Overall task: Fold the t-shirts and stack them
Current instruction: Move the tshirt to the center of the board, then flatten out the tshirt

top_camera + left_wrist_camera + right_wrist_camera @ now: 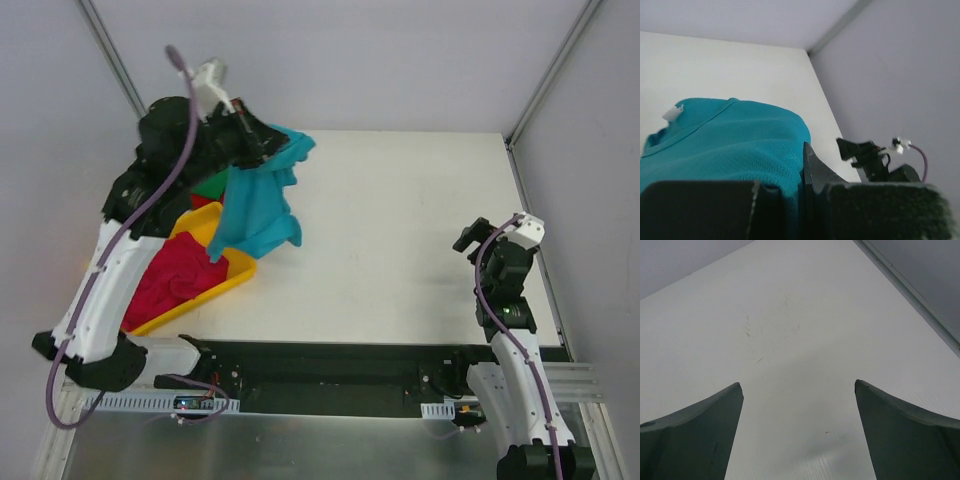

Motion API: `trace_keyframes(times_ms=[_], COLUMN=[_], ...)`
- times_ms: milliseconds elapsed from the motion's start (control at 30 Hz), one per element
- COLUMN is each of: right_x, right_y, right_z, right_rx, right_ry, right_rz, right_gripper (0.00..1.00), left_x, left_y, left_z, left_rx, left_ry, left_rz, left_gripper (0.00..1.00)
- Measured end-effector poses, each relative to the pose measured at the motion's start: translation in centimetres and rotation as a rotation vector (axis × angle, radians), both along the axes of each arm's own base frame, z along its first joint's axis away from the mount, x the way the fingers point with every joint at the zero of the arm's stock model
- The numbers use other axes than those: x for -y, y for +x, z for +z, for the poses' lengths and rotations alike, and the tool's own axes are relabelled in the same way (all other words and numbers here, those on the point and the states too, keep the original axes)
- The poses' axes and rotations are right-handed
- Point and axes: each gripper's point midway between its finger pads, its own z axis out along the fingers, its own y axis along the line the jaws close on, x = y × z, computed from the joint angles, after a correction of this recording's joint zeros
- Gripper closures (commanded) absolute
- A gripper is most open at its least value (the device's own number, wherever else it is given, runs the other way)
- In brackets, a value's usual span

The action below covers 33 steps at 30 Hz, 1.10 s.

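Observation:
My left gripper [268,140] is shut on the teal-blue t-shirt [258,200] and holds it up over the yellow tray; the shirt hangs down with its lower edge in the air. In the left wrist view the teal-blue t-shirt [730,145] is pinched in the left gripper [790,200], and its white neck label shows. A red t-shirt [175,275] lies in the tray, and a bit of a green t-shirt [212,185] shows behind the teal one. My right gripper [468,240] is open and empty at the table's right side, also seen in its wrist view [799,390].
The yellow plastic tray [225,285] sits at the left of the white table [400,220]. Grey walls and a metal frame post [545,80] enclose the back and sides. The right arm shows in the left wrist view [870,157].

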Motion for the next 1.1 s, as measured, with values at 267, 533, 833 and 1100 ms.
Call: trace_keyframes(times_ms=[267, 533, 833, 1100], right_x=[1.2, 4.7, 5.8, 2.9], right_y=[-0.4, -3.4, -4.7, -1.7], right_z=[0.6, 2.0, 1.3, -1.9], right_rx=[0.021, 0.093, 0.115, -0.158], right_ry=[-0.014, 0.005, 0.033, 0.035], right_rz=[-0.069, -0.313, -0.398, -0.224], right_gripper=[0.04, 0.04, 0.04, 0.04], left_x=[17.5, 16.2, 1.3, -1.1], left_y=[-1.4, -0.1, 3.1, -0.2], left_z=[0.5, -6.3, -27.2, -31.3], left_rx=[0.056, 0.018, -0.447, -0.557], left_ry=[0.072, 0.251, 0.507, 0.504], left_rz=[-0.564, -0.474, 0.003, 0.056], left_gripper=[1.0, 0.27, 0.01, 0.01])
